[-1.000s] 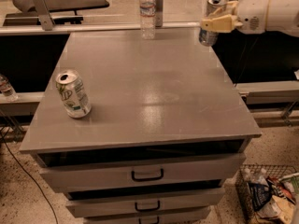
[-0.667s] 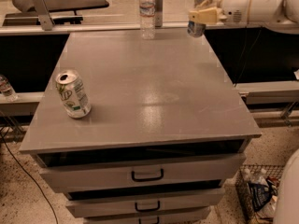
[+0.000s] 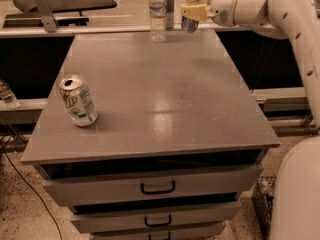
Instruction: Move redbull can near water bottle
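The water bottle (image 3: pixel 158 12) stands upright at the far edge of the grey cabinet top (image 3: pixel 150 94), clear with a white cap and pale label. My gripper (image 3: pixel 192 10) reaches in from the right and is shut on the redbull can (image 3: pixel 193 6), a slim silver can with blue patches. It holds the can above the far edge of the top, a short way right of the bottle. The two do not touch.
A wider white can with green print (image 3: pixel 78 100) stands upright near the left front of the top. My white arm (image 3: pixel 280 14) crosses the upper right. Drawers with black handles (image 3: pixel 157 188) sit below. A small bottle (image 3: pixel 6 93) stands on a ledge at left.
My gripper has carried the redbull can leftward along the far edge, from the far right corner to close beside the water bottle. The white can has not moved.
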Tool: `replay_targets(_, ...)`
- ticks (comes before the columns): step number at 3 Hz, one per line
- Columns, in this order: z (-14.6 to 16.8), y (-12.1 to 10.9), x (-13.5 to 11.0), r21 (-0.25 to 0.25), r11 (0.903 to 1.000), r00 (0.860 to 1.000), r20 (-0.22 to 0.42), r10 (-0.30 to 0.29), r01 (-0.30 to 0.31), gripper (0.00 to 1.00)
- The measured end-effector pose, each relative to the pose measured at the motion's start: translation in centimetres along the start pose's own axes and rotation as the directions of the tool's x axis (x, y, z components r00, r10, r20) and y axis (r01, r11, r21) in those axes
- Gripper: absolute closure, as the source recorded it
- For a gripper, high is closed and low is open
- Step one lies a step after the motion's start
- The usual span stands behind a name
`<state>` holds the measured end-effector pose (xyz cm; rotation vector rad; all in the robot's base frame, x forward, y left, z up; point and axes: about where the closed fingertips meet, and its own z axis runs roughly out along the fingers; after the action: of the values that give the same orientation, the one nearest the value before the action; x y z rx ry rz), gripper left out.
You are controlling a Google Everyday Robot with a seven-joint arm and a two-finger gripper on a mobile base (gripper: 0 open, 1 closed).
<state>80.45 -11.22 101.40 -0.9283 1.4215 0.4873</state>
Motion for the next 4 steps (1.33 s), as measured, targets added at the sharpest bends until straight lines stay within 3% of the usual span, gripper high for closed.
replay_targets(1, 2.1, -1.5, 0.9, 0.051, 0.9985, 1.000, 0.008, 0.018, -0.019, 1.00)
replay_targets(2, 4.0, -3.1, 2.3, 0.103, 0.9945, 0.999, -0.025, 0.025, -0.022, 1.00)
replay_targets(4, 6.4, -4.2, 5.4, 0.145, 0.9895, 0.986, -0.162, 0.031, -0.008, 1.00)
